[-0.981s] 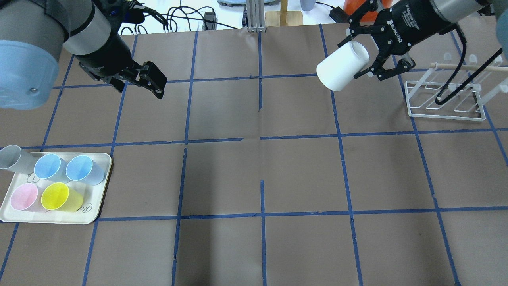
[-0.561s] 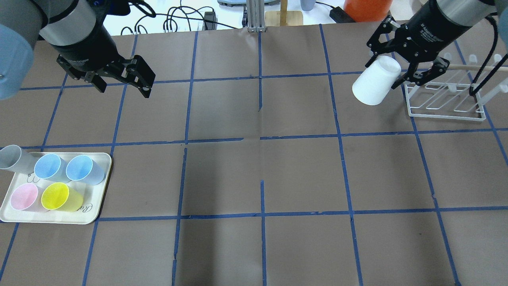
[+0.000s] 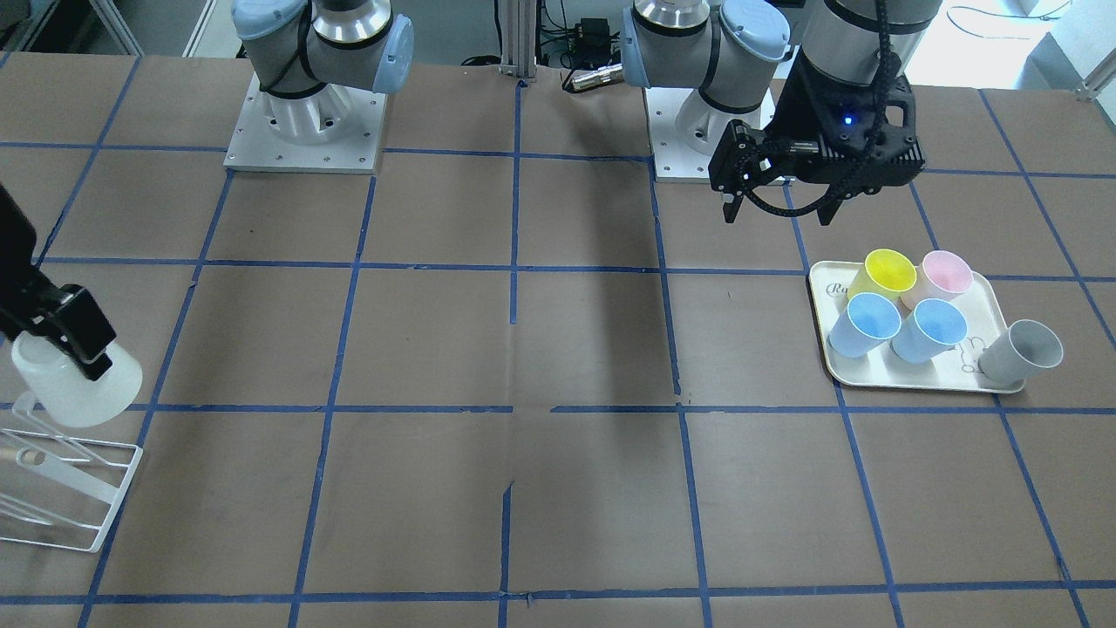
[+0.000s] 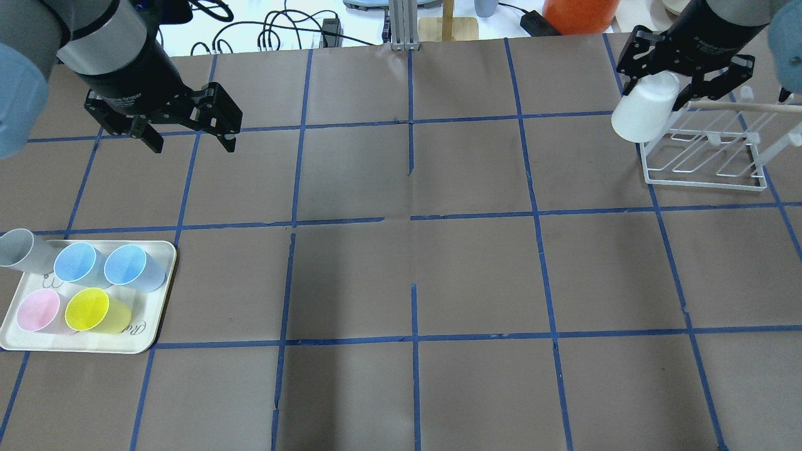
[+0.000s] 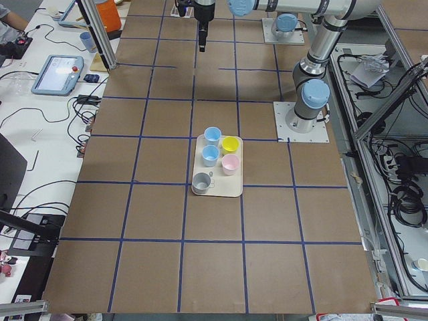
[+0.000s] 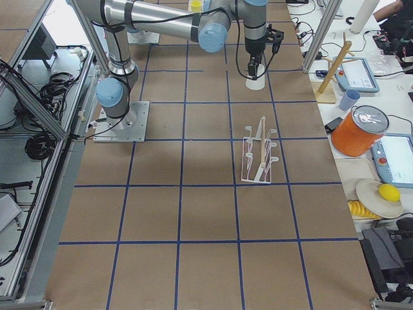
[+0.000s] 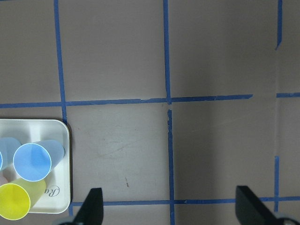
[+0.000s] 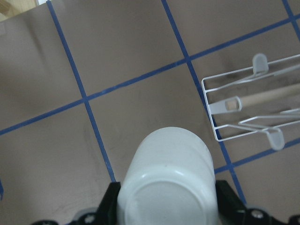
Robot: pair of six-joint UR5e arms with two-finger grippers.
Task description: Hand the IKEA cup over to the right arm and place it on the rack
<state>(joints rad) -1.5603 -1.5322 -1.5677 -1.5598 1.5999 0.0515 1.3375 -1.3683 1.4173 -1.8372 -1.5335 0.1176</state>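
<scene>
IKEA cup point(image 4: 642, 116) in right gripper point(image 4: 661, 84), now nearer rack point(image 4: 705, 183), mouth downward

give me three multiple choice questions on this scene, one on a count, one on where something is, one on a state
1. Blue cups on the tray: A one; B two; C four.
2. The IKEA cup is: A on the tray; B in the right gripper, beside the rack; C lying at the table's middle.
3. The left gripper is: A open and empty; B shut on a pink cup; C shut on the rack.

Answers: 1 B, two blue rims show there. 2 B, the gripper clamps it at the rack's end. 3 A, its wrist view shows it spread wide with nothing held.
</scene>
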